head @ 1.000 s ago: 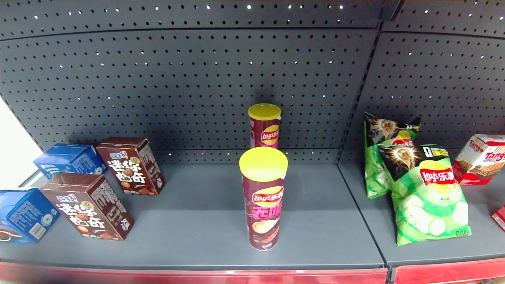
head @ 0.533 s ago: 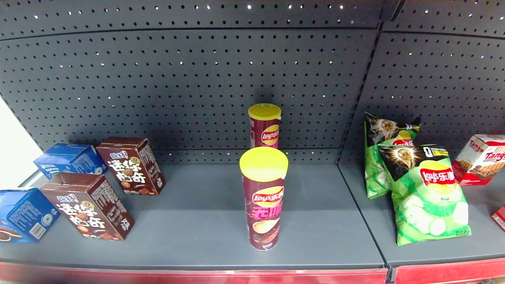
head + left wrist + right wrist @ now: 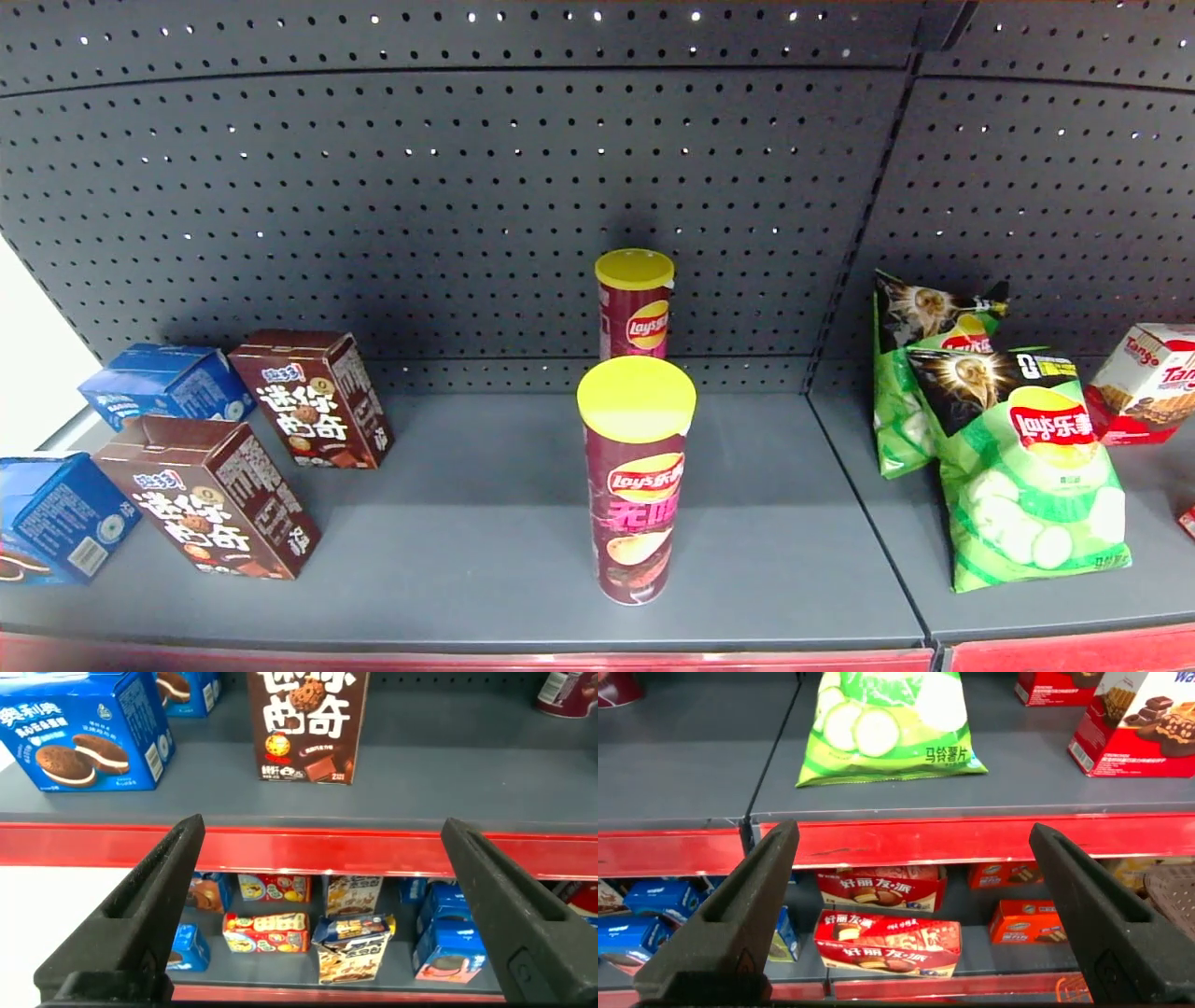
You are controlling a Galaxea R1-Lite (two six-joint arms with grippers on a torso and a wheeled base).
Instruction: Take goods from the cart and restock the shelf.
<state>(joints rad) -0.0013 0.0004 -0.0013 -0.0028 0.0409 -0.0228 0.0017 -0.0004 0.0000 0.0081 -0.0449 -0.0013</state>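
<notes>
On the grey shelf (image 3: 467, 532) a maroon chip can with a yellow lid (image 3: 637, 476) stands near the front, and a second can (image 3: 635, 303) stands behind it at the back wall. My left gripper (image 3: 322, 831) is open and empty, just in front of the red shelf edge (image 3: 318, 849), below a brown cookie box (image 3: 308, 723) and a blue cookie box (image 3: 89, 737). My right gripper (image 3: 915, 833) is open and empty too, in front of the shelf edge below a green chip bag (image 3: 887, 723).
Two brown cookie boxes (image 3: 210, 509) and two blue boxes (image 3: 56, 513) stand at the shelf's left. Two green chip bags (image 3: 1022, 467) and a red-and-white wafer box (image 3: 1144, 383) lie on the right section. The lower shelf holds several snack boxes (image 3: 887, 938).
The whole head view has shifted slightly, so the camera moved. Nothing on the shelf has moved.
</notes>
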